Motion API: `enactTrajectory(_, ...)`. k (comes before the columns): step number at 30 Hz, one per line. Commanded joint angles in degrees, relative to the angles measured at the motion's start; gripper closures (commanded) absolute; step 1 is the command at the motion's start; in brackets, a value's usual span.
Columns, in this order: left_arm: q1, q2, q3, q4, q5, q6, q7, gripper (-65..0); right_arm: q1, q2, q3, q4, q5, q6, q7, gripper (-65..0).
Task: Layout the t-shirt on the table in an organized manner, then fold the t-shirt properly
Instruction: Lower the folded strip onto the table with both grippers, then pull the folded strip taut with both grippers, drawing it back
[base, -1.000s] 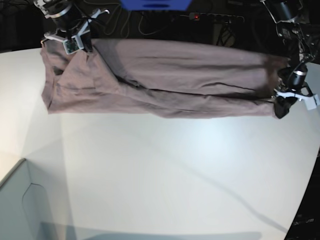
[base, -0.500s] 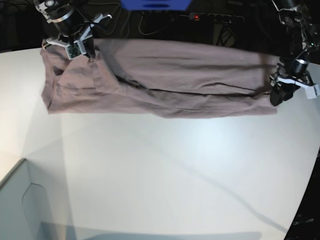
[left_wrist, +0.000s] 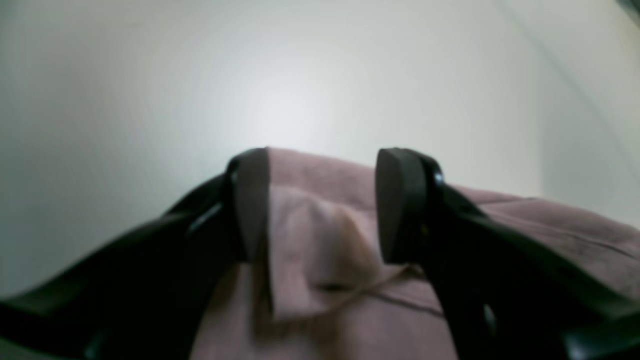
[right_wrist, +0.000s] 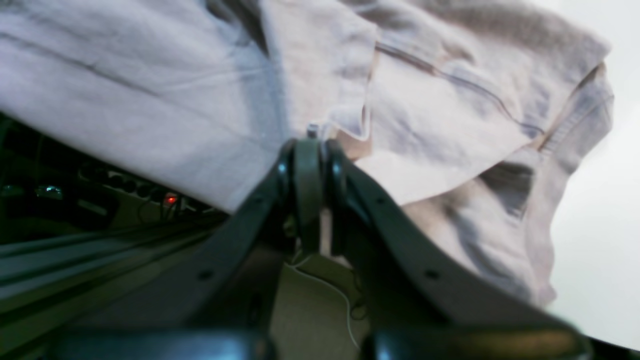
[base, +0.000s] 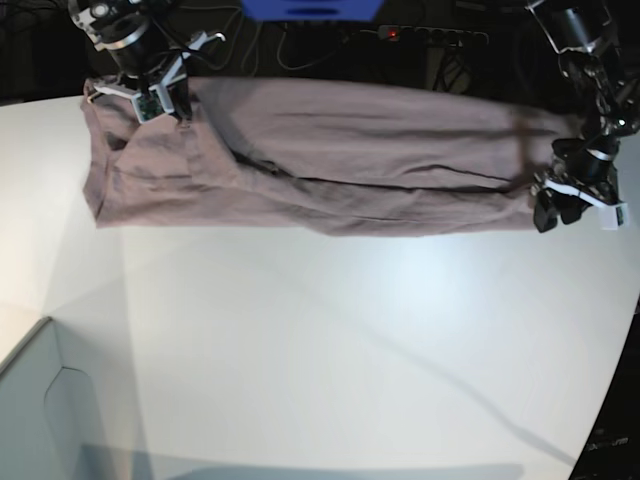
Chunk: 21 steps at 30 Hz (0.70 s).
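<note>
Your t-shirt (base: 330, 165) lies stretched in a long, wrinkled band across the far side of the white counter (base: 330, 340), one end by each arm. Your left gripper (left_wrist: 320, 205) sits at the band's end on the base view's right — its jaws stand apart, straddling a folded corner of the mauve fabric without pinching it, and the cloth rests loose on the counter between them. Your right gripper (right_wrist: 310, 150) is at the opposite end, near the far edge of the counter; its jaws are pressed together on a hem of the t-shirt, and the fabric rises in folds beyond them. Behind the counter you can see a dark background with a power strip (base: 425, 36) showing a red light.
</note>
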<state>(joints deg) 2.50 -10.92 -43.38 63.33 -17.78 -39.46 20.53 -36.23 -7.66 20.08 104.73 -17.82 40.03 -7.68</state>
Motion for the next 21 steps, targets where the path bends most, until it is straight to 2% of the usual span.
enactTrajectory(1, -0.96, -0.82, -0.19, -0.17, 0.42, -0.54, -1.15, -33.2, -0.48, -0.03, 0.01, 0.81, 0.64, -0.03, 1.13, 0.0)
enactTrajectory(8, -2.11, 0.24, -0.19, -1.84, 4.46, -0.54, -1.15, -31.4, 0.67, -0.03, 0.28, 0.81, 0.55, -0.03, 0.96, 0.0)
enactTrajectory(13, -1.84, 0.24, -0.19, -1.92, 4.46, -0.54, -1.15, -19.5, 0.76, -0.03, 0.28, 0.81, 0.55, -0.03, 0.96, 0.0)
enactTrajectory(15, -1.76, 0.24, -0.19, -1.92, 4.2, -0.54, -0.8, -11.8, 0.76, -0.03, 0.19, 0.81, 0.55, -0.03, 0.96, 0.0)
enactTrajectory(17, -1.14, 0.24, -0.19, -1.57, 4.02, -0.54, -0.8, -0.4, 0.76, -0.03, 0.1, 0.81, 0.55, -0.03, 0.96, 0.0)
enactTrajectory(21, -0.79, 0.24, -0.27, -1.22, 3.93, -0.54, -1.15, -0.3, 0.84, -0.03, 0.01, 0.81, 0.55, -0.03, 0.96, 0.0)
